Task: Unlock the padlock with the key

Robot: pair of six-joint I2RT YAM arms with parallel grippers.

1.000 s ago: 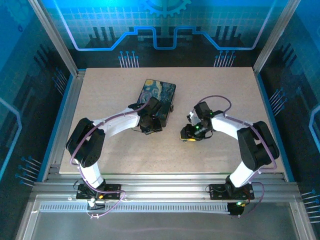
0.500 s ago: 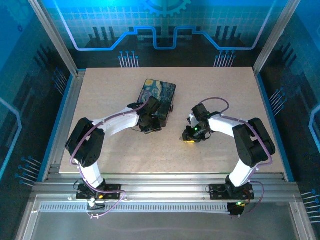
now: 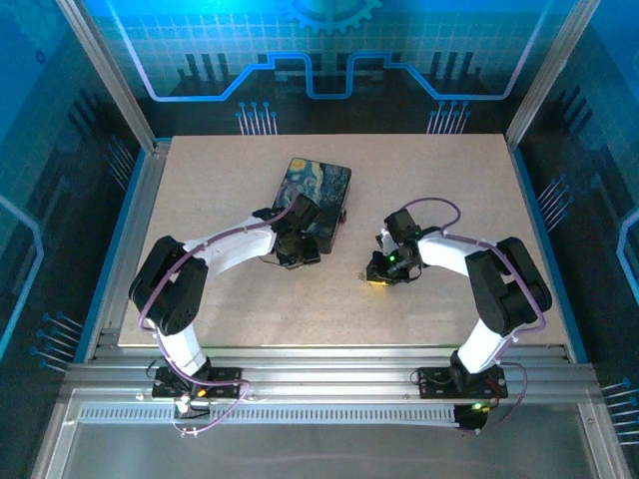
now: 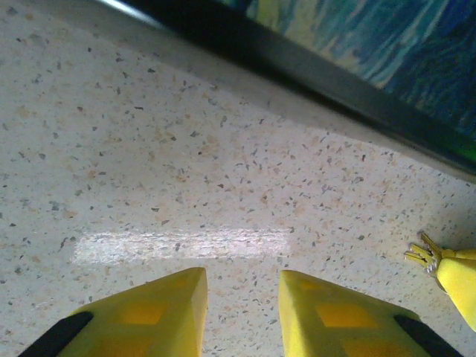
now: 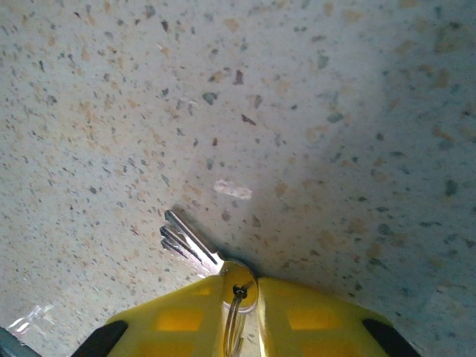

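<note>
Over the last second the right arm has tucked in slightly and its jaws have drawn together on the key, while the left arm has barely shifted beside the box.

On the left, the left gripper [image 3: 299, 243] sits low against the near edge of the painted box [image 3: 318, 183]. In its wrist view the yellow fingers [image 4: 167, 309] stand apart with bare table [image 4: 186, 171] between them, so it is released and holds nothing. A small yellow piece with a metal tip [image 4: 439, 262] pokes in at the right of that view, with too little showing to name it. Which dark shape near the box is the padlock cannot be told.

To the right, well apart from the box, the right gripper [image 5: 239, 281] is clenched on the head of the key [image 5: 195, 247]. The silver blades fan out to the left, flat on the table, and a ring hangs from the head.

The step in hand looks like picking up the key, with the unlocking itself not yet begun. The next move probably calls for a clean lift without the blades swinging. The left gripper would then need to steady the padlock so the keyhole faces the key.
</note>
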